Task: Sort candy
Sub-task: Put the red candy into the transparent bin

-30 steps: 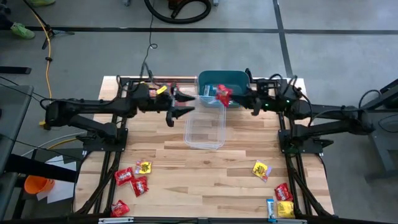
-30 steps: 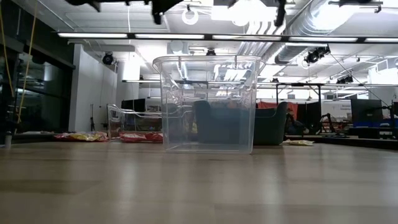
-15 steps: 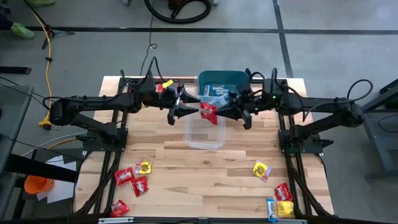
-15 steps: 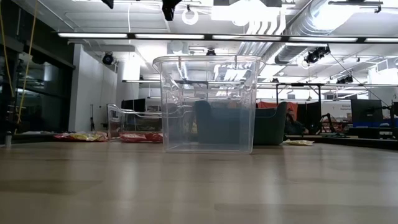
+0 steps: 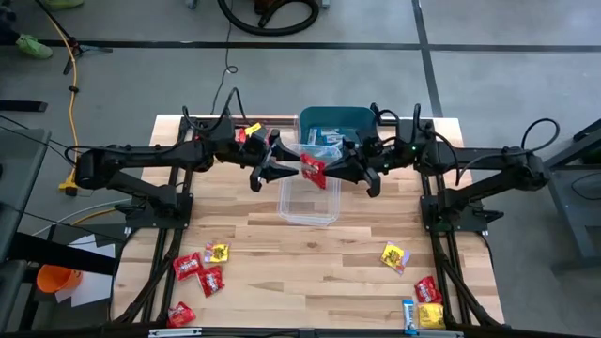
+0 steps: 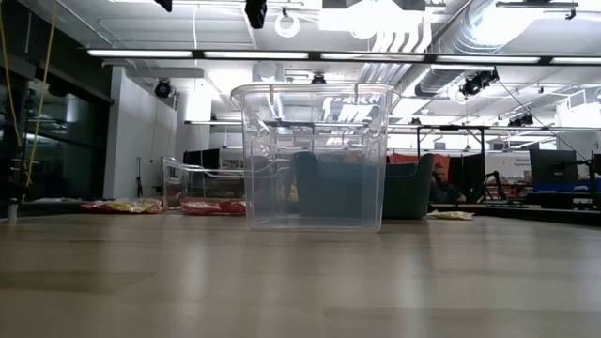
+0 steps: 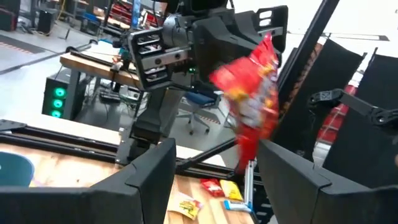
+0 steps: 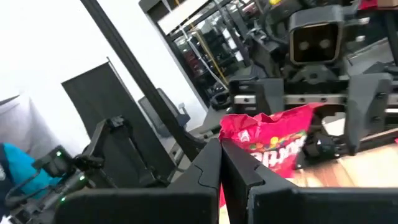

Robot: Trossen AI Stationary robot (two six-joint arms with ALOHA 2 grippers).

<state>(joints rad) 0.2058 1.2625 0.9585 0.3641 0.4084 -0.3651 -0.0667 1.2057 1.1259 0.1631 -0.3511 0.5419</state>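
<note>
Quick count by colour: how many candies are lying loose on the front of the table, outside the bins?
Red candy: 4
Yellow candy: 3
Light blue candy: 1
Total: 8
Not counted: 1 red packet held in the right gripper.

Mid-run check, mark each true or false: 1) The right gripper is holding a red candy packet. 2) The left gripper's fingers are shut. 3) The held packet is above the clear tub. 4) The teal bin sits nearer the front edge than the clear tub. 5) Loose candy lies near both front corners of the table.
1) True: the right gripper is shut on the red candy packet.
2) False: the left gripper has its fingers open, facing the packet.
3) True: it hangs over the clear tub.
4) False: the teal bin sits behind the tub, at the table's far edge.
5) True: loose candy lies at both.
</note>
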